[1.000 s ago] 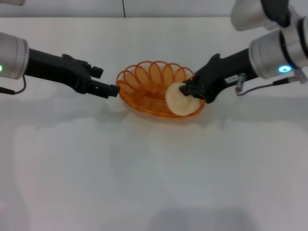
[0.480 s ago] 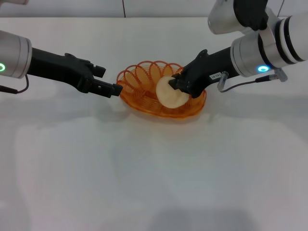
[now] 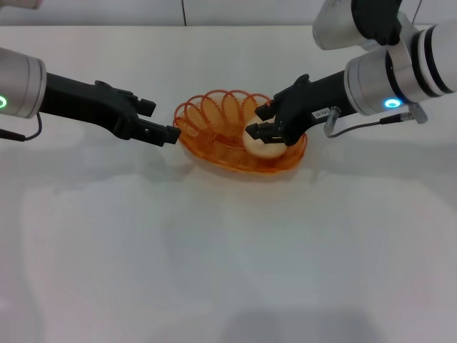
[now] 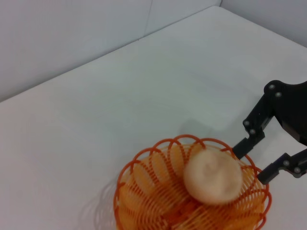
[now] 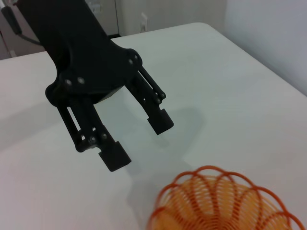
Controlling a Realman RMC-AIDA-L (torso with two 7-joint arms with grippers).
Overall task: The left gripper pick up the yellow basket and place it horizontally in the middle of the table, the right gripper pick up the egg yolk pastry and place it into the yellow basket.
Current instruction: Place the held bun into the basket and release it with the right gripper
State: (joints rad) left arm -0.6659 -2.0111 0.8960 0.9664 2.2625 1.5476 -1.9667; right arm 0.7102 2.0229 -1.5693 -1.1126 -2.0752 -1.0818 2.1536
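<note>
The yellow basket (image 3: 211,153) lies lengthwise at the table's middle. The egg yolk pastry (image 3: 268,148) rests inside its right end. My right gripper (image 3: 258,121) hovers just over the pastry, fingers just opening. In the left wrist view the pastry (image 4: 213,175) lies in the basket (image 4: 144,191), and the right gripper (image 4: 252,163) is opening at the rim, clear of it. My left gripper (image 3: 158,121) is open and empty, just off the basket's left rim. It also shows open in the right wrist view (image 5: 138,141), beyond the basket (image 5: 216,201).
The white table (image 3: 214,250) runs to a back edge against a grey wall (image 3: 250,11). A thin cable (image 3: 371,123) hangs from the right arm's cuff above the table.
My right gripper has carried the pastry leftward over the basket, lowered it inside and begun to open off it. The left arm and the basket have not moved.
</note>
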